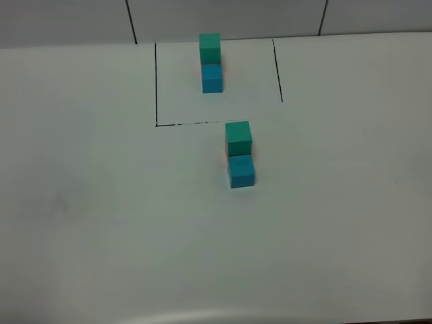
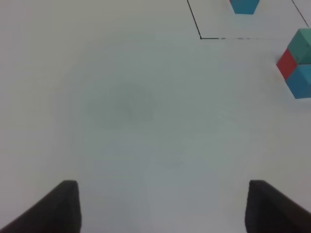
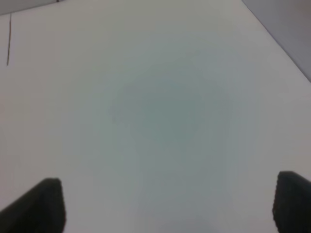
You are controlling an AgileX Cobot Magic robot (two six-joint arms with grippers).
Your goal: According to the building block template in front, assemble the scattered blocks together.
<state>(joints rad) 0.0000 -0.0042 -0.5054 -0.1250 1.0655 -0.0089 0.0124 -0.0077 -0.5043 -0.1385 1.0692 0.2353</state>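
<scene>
The building block template point(image 1: 211, 63), a teal-green cube joined to a blue one, stands inside thin black drawn lines point(image 1: 156, 84) at the back of the table. In front of those lines the scattered blocks sit pressed together: teal-green cube point(image 1: 237, 138), blue cube point(image 1: 241, 171), and a sliver of red cube point(image 1: 225, 156) on their left. The left wrist view shows the same teal-green point(image 2: 302, 44), red point(image 2: 286, 64) and blue point(image 2: 301, 81) cubes touching. My left gripper point(image 2: 163, 208) is open over bare table, well away from them. My right gripper point(image 3: 167, 206) is open and holds nothing. Neither arm shows in the exterior high view.
The white table point(image 1: 101, 202) fills all views. A grey wall with dark seams point(image 1: 131, 20) runs behind it. The table's right edge point(image 3: 279, 41) shows in the right wrist view, and a short stretch of black line point(image 3: 8, 43) sits on the other side.
</scene>
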